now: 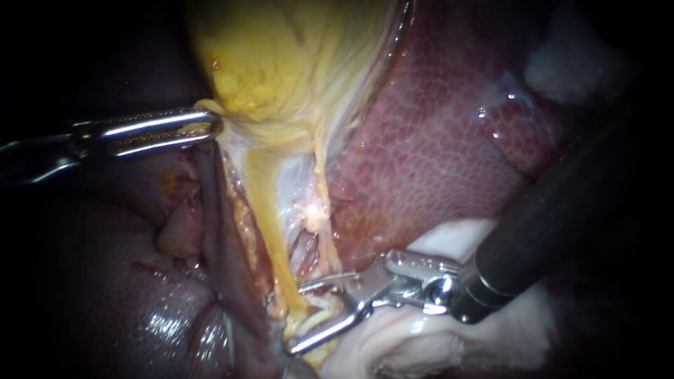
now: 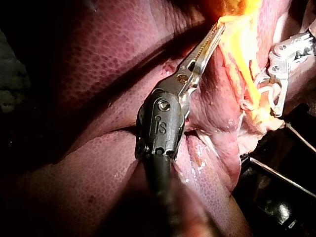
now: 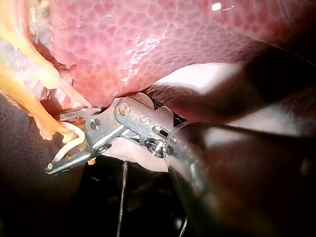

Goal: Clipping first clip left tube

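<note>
The yellow gallbladder [image 1: 281, 63] hangs at the top, and my left instrument [image 1: 210, 126] has its jaws shut on its lower edge, pulling it leftward. Two yellow strands run down from it: the thicker left tube [image 1: 270, 231] and a thinner right tube [image 1: 321, 203]. My right instrument [image 1: 298, 317] straddles the lower end of the left tube with its jaws apart, a white clip [image 1: 316, 309] seated between them. In the right wrist view the clip [image 3: 74, 143] curves around the tube [image 3: 29, 103] inside the jaws [image 3: 57, 143]. The left wrist view shows the left jaws [image 2: 215, 34] on yellow tissue.
Dark red liver [image 1: 435, 140] fills the right side and the lower left [image 1: 105, 281]. Pale whitish tissue [image 1: 421, 337] lies under the right instrument's shaft. Thin membrane [image 1: 295, 189] spans between the two tubes.
</note>
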Robot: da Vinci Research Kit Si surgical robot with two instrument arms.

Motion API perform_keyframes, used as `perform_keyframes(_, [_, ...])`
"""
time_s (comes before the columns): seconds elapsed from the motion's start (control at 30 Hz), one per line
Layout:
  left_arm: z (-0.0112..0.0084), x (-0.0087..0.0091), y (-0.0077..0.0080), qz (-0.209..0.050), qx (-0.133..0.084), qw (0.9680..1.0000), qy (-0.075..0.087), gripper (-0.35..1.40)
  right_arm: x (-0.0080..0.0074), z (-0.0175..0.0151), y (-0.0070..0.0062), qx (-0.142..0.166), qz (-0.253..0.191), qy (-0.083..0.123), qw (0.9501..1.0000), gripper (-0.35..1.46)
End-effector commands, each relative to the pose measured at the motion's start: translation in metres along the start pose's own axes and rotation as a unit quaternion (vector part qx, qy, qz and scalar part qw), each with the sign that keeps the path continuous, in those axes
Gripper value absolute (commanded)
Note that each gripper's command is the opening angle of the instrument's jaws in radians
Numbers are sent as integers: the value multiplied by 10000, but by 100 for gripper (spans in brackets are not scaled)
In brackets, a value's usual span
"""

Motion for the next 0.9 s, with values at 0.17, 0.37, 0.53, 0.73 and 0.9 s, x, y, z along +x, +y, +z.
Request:
perform_keyframes(0.17, [5, 3, -6, 20, 38, 10000, 14, -35, 15, -1, 6, -29, 16, 109, 9999, 54])
perform_keyframes(0.37, [7, 1, -13, 19, 54, 10000, 14, -35, 36, -5, 17, -110, 44, 358, 9993, 55])
perform_keyframes(0.53, [6, 0, -11, 16, 61, 10000, 16, -35, 37, -3, 19, -116, 40, 391, 9992, 56])
perform_keyframes(0.73, [5, 1, -9, 16, 66, 10000, 17, -35, 19, 6, 21, -77, -2, 283, 9996, 57])
perform_keyframes(0.9, [4, 0, -9, 13, 71, 10000, 18, -35, -9, 12, 22, -149, -33, -87, 9998, 57])
